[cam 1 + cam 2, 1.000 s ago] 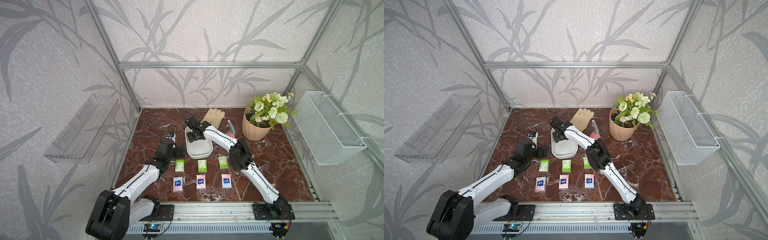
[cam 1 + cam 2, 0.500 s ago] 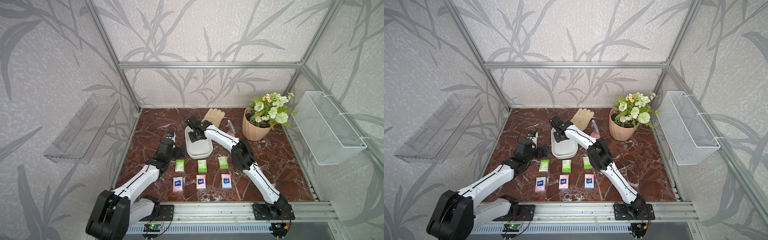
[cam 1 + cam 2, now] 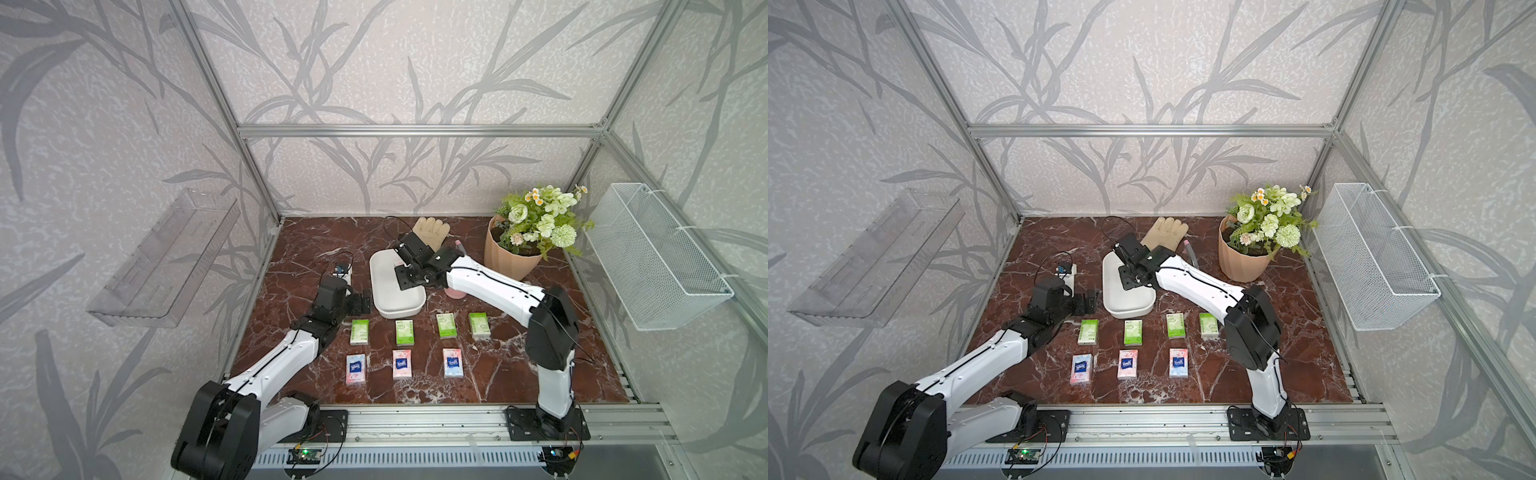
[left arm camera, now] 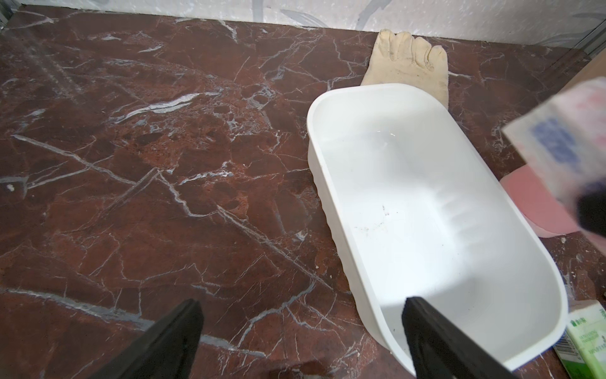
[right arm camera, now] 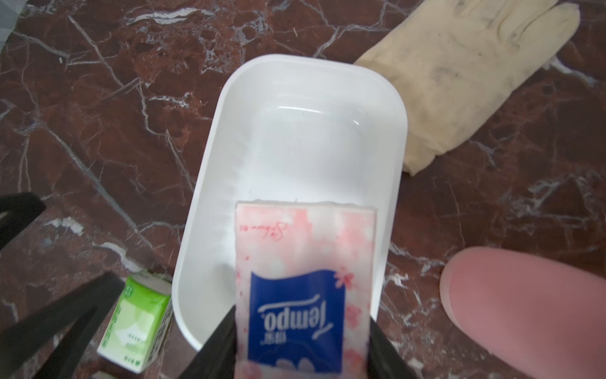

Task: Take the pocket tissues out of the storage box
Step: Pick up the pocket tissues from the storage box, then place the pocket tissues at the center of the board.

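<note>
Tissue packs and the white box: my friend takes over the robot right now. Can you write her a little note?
Right tool: shut on the last pink pack, lifted over the storage box.
Left tool: open, empty, beside the box.
Done: four green packs and three pink-and-blue packs lie in two rows on the table; the box looks empty.
To do: set the held pack down, probably in the gap ending the front row.
</note>
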Robot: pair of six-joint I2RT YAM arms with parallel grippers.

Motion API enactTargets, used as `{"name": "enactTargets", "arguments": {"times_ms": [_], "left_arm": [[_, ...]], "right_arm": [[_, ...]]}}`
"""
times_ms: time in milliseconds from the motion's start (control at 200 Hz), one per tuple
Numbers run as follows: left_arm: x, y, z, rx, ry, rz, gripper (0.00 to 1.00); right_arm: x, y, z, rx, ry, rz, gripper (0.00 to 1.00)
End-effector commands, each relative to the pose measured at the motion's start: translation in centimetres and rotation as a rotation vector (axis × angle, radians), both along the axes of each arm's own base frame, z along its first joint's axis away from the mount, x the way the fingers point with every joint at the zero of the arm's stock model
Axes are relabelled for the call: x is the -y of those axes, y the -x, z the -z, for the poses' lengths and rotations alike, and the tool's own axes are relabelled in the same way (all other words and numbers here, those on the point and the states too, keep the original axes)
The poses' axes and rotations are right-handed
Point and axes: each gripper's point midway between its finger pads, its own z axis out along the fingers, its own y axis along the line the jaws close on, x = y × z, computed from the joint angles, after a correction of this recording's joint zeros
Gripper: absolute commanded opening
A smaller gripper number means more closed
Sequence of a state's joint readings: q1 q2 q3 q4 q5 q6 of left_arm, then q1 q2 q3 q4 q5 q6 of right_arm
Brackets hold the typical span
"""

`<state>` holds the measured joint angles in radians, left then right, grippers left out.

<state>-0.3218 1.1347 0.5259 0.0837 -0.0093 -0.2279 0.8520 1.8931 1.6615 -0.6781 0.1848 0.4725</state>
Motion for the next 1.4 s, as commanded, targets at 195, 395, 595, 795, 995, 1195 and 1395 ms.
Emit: {"name": "enactTargets", "arguments": {"times_ms": [195, 395, 595, 795, 995, 1195, 1395], "left_arm": [[0.3, -0.1, -0.5, 0.029, 0.000, 0.021, 1.00], [0.3, 0.0, -0.5, 0.035, -0.001, 0.023, 1.00], [0.3, 0.0, -0.3, 0.030, -0.006, 0.023, 1.00], [0.2, 0.0, -0.3, 0.029, -0.010, 0.020, 1.00], [0.3, 0.0, -0.1, 0.021, -0.007, 0.024, 1.00], [0.3, 0.1, 0.0, 0.018, -0.009, 0.024, 1.00], [0.3, 0.1, 0.1, 0.016, -0.008, 0.025, 1.00]], "right_arm": [[8.5, 7.6, -1.3, -0.031, 0.047, 0.157, 0.52], [15.1, 12.0, 0.4, -0.083, 0.117, 0.250, 0.52], [19.4, 15.7, 3.4, -0.154, 0.144, 0.327, 0.52], [21.7, 17.9, 6.5, -0.208, 0.157, 0.388, 0.52], [22.2, 19.1, 9.7, -0.257, 0.148, 0.404, 0.53], [22.0, 19.6, 12.0, -0.287, 0.138, 0.394, 0.53], [21.8, 19.7, 13.1, -0.295, 0.136, 0.380, 0.53]]}}
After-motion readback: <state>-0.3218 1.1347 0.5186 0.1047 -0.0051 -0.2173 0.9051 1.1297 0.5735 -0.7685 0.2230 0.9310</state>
